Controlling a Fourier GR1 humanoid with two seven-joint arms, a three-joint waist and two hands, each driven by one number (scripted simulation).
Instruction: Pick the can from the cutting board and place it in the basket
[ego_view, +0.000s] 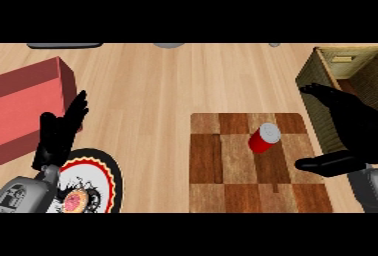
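— Where do we find the can (263, 138)?
— Standing on the cutting board (236, 186), just left of our right hand (347, 125), untouched; that hand is spread open.
— Our left hand (63, 132)?
— Relaxed, fingers straight, near left by the plate (112, 174).

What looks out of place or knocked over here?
Nothing stands out. The can appears upright on the cutting board, with nothing spilled; the right hand is open beside it, not touching.

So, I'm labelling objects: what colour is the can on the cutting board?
The can is red with a grey top, best seen in the head view.
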